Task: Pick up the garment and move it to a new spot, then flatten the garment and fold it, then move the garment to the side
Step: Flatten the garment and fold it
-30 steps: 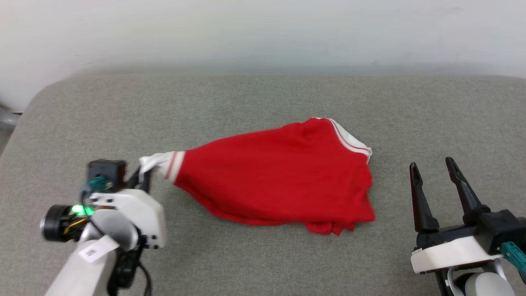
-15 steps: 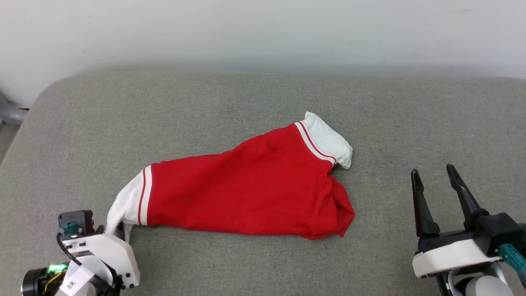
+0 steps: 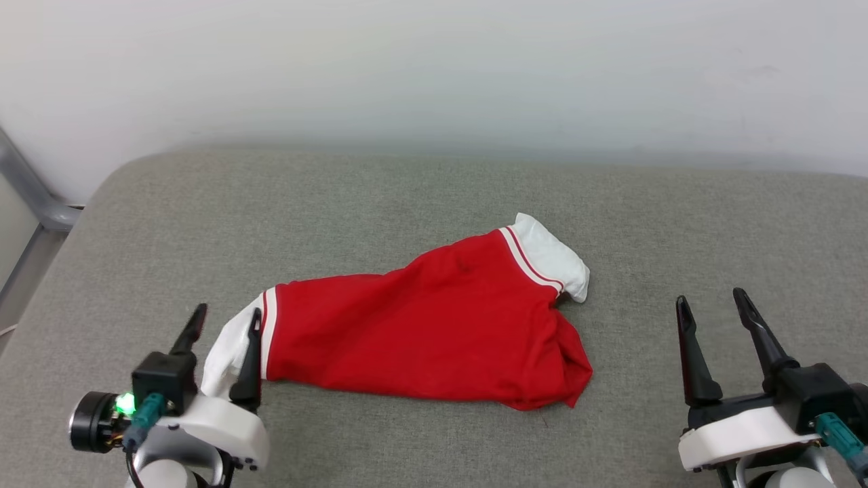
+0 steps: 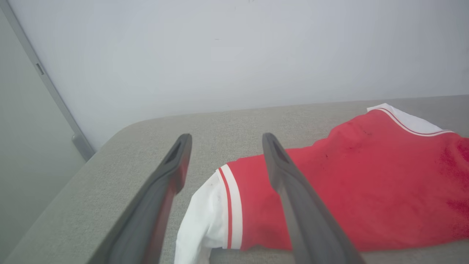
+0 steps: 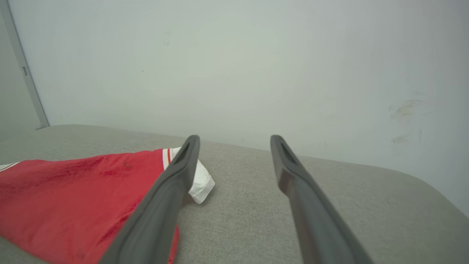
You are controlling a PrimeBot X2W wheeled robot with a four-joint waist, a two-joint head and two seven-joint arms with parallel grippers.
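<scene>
Since the garment (image 3: pixel 420 325) lies in a loose red wedge across the middle of the head view, resting on the grey padded surface (image 3: pixel 434 196) with neither tool gripping it, the moving step looks finished and flattening is the step in hand. Its body is bunched and creased toward the lower right. One white sleeve (image 3: pixel 553 261) points to the upper right, and the other white sleeve (image 3: pixel 224 356) trails to the lower left.

The left tool (image 3: pixel 228 312) sits at the lower left of the frame with its jaws spread wide and empty. Its fingers point up the frame, and the near sleeve shows between them; whether a finger touches the cloth I cannot tell. The right tool (image 3: pixel 708 298) sits at the lower right, jaws equally wide and empty, well apart from the cloth.

Next, I judge, each tool needs to pinch a sleeve or an edge and draw outward, so that the crumpled body spreads flat before any fold.
</scene>
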